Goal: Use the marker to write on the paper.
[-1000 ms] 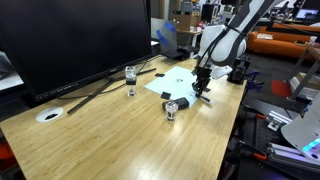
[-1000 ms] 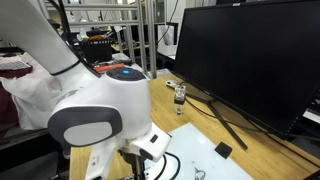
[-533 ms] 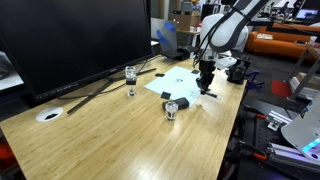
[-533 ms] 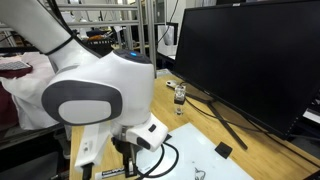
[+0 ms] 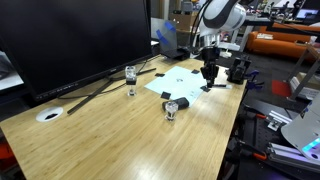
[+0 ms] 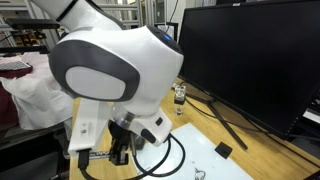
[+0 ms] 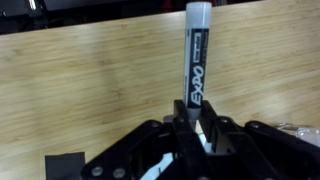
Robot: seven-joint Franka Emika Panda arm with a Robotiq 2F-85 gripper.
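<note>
- Plainly, the claw [image 7: 192, 120] is clenched on the marker [image 7: 196, 60]. In the wrist view its two fingers pinch the barrel near one end, and the rest of the pen runs out sideways from them.
- The marker's long axis lies crosswise to the claw's own axis. In an exterior view the claw [image 5: 209, 74] hangs with the pen sticking out sideways, close to level.
- The paper [image 5: 178, 86] lies flat on the worktop, below the claw and a little toward the monitor's side. The claw hovers over or just beside the sheet's edge nearest the arm.
- Whether the tip touches the sheet cannot be told from these views; it looks raised clear.
- Only bare wood shows behind the pen in the wrist view, but part of the sheet is in sight at the bottom, between the claw's fingers.
- Judged from this, the coming move turns on bringing the tip down, and perhaps slightly inward, so that it lands on the paper rather than the wood.
</note>
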